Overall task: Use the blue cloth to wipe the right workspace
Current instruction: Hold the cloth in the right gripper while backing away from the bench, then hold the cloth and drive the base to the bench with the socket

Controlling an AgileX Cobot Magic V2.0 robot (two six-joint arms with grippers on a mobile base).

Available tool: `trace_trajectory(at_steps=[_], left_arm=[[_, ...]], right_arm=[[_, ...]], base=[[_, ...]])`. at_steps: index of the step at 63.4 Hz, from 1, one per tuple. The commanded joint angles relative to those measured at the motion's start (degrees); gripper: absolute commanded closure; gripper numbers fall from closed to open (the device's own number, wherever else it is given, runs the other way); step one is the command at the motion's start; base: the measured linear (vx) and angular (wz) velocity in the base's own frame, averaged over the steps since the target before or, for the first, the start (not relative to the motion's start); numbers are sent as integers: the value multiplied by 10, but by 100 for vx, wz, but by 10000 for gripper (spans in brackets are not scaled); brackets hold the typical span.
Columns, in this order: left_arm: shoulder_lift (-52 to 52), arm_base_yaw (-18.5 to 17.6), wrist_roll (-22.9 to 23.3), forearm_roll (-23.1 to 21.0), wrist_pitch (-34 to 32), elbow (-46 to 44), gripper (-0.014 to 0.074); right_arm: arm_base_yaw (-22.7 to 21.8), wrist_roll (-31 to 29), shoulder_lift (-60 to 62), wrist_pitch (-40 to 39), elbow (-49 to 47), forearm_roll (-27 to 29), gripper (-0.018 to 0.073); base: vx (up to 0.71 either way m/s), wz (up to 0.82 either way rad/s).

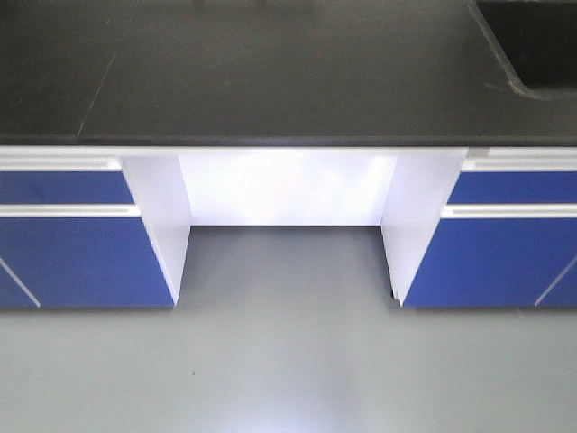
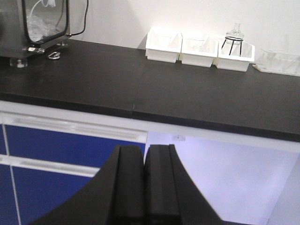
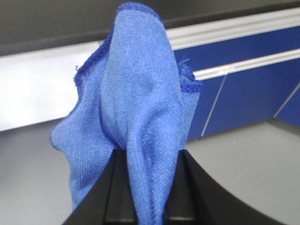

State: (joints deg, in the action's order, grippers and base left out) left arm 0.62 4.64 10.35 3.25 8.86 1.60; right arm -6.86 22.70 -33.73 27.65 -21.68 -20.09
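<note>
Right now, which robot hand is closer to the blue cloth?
Right. The right gripper is clamped on the blue cloth itself. The left gripper is shut and empty, facing a black countertop with white boxes, no cloth in its view.

Bunched upright: small bright blue microfibre cloth [image 3: 136, 108], stitched hem curling over top, long folds running down, lower end pinched between fingers of black right gripper [image 3: 147, 161].
</note>
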Motion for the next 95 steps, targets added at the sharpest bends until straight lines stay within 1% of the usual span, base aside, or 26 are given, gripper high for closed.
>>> trace_trajectory(at_steps=[1, 24, 41, 58, 95], left_arm=[[9, -2, 5, -4, -48, 18, 602], [9, -1, 5, -4, -48, 18, 602], [9, -1, 5, -4, -48, 18, 602], [9, -1, 5, -4, -48, 18, 602], [9, -6, 5, -4, -48, 18, 602]], right_arm=[[-3, -5, 0, -38, -16, -8, 559], [-3, -5, 0, -38, -16, -8, 559], [-3, -5, 0, -38, -16, -8, 559], [-3, -5, 0, -38, -16, -8, 559], [-3, -5, 0, -36, -16, -8, 559]], base=[[-37, 2], [-34, -3], [-27, -31], [-20, -62], [-16, -76]])
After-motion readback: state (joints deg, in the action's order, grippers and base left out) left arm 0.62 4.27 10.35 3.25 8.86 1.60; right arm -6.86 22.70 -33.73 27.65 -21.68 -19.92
